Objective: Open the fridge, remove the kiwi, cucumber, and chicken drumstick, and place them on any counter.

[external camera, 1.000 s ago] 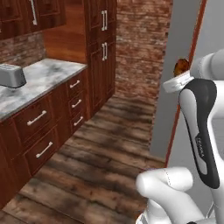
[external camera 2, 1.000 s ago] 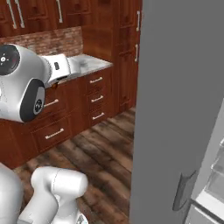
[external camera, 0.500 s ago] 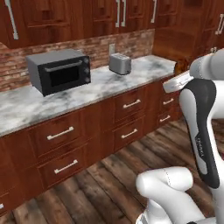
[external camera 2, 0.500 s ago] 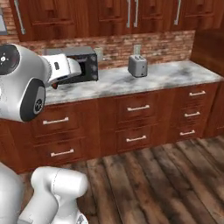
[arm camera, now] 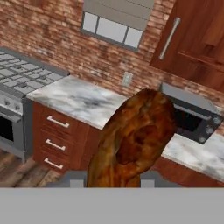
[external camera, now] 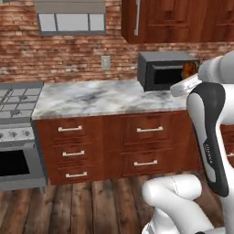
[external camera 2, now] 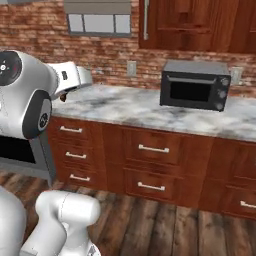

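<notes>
Right now your hand [arm camera: 114, 181] is pinching the chicken drumstick [arm camera: 133, 140], which looms large and reddish-brown in the hand view, rising from between the fingers and covering the middle of that picture. In the left base view you can spot a bit of the same drumstick [external camera: 188, 69] at the end of the arm, held up in the air in front of the microwave [external camera: 165, 70], well above the floor.

Ahead of you runs a desk [external camera: 100, 97] with a white, grey-veined marble top along a red brick wall [external camera 2: 105, 47]. The black microwave stands on it toward the right, under a dark wood wall cupboard [external camera 2: 197, 24] with a long bar handle. Below the marble you have reddish-brown drawers [external camera: 141, 130] with pale bar handles. At the left end of the desk stands a stove [external camera: 16, 137] with grey burners on top and a dark oven window below; a window sits in the brick above the marble top. A wall socket [arm camera: 127, 79] sits on the brick between the stove and the microwave. The floor [external camera: 73, 208] is dark wooden planks.
</notes>
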